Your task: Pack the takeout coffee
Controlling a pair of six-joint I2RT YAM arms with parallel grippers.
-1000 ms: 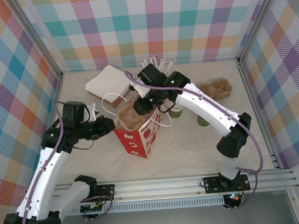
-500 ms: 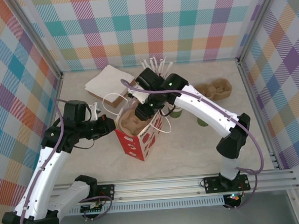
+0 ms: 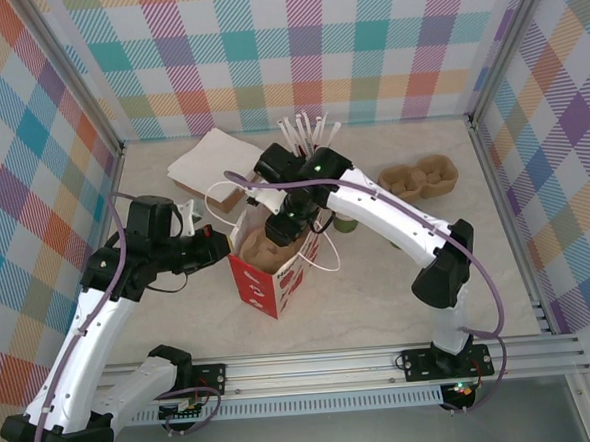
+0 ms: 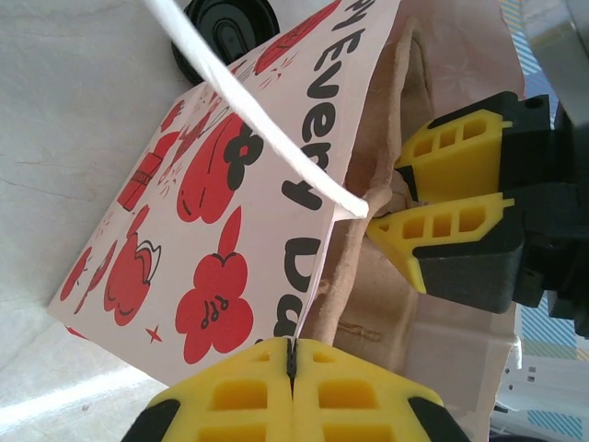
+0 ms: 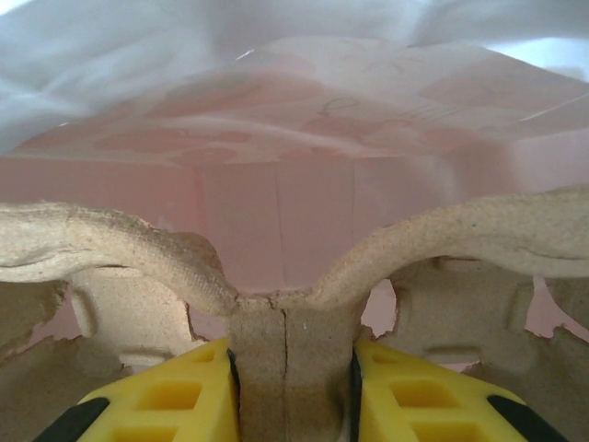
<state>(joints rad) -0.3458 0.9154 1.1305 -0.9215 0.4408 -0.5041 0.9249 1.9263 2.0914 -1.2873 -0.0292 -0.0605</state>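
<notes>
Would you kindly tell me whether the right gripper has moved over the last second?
Yes. The right gripper has shifted down, into the paper bag.

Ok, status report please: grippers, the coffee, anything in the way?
Left gripper shut on paper bag rim. Right gripper shut on pulp carrier. Takeout coffee on the table, outside the bag. In the way: carrier in the bag mouth.

Bright, even light with faint shadows; the right wrist close-up is soft.
</notes>
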